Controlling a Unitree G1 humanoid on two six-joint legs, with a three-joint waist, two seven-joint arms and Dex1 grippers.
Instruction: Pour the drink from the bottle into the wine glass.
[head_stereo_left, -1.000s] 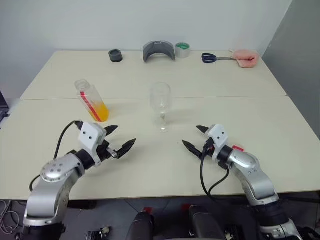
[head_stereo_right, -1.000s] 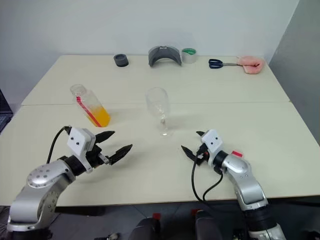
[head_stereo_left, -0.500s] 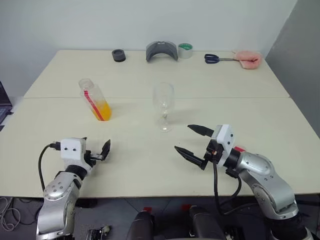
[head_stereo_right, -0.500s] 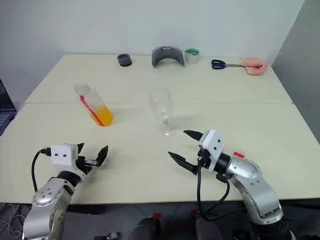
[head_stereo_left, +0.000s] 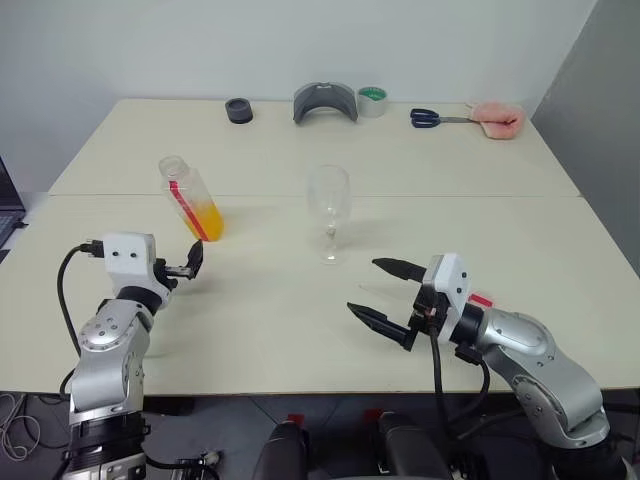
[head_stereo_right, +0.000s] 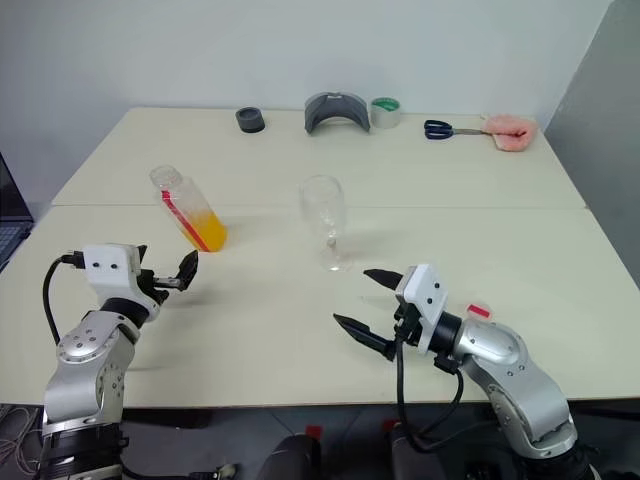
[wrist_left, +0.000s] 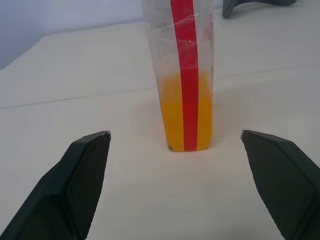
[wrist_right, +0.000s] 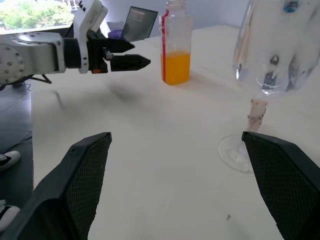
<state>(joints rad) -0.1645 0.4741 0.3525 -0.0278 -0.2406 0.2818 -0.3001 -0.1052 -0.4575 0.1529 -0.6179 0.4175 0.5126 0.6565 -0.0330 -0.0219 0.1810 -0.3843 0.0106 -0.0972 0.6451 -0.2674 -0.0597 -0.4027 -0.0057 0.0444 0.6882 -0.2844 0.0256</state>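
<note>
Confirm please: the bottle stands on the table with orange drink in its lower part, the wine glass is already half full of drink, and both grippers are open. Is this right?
Not quite. The wine glass is empty; the right wrist view shows its bowl clear. The rest holds: the bottle stands on the table with the drink in its lower part, and the left gripper and right gripper are open.

black puck (head_stereo_left: 238, 110), tape roll (head_stereo_left: 371, 100), scissors (head_stereo_left: 432, 118)

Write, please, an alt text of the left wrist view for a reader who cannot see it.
A clear bottle with a red vertical strip stands upright on a pale table, orange drink in its lower part. The left gripper is open, its two black fingers apart on either side, short of the bottle.
</note>
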